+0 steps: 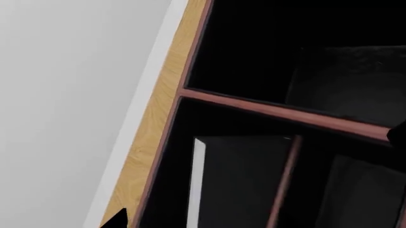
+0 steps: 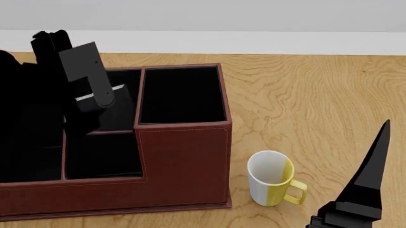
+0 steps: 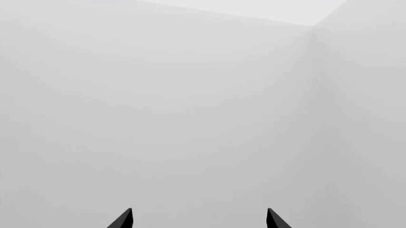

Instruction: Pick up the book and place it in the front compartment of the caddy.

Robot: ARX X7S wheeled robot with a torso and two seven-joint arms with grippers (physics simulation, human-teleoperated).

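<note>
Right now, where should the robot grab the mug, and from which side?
Probably the mug by its rim, from above: it stands upright with its mouth open, so one gripper finger can go inside and one outside. Its handle sticks out to the right and the caddy stands close on the left, crowding sideways grabs.

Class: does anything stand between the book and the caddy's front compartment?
The caddy's inner divider does. In the left wrist view the book sits low between the caddy's black-lined walls, in a back cell. The mug stands apart on the table, beside the caddy.
</note>
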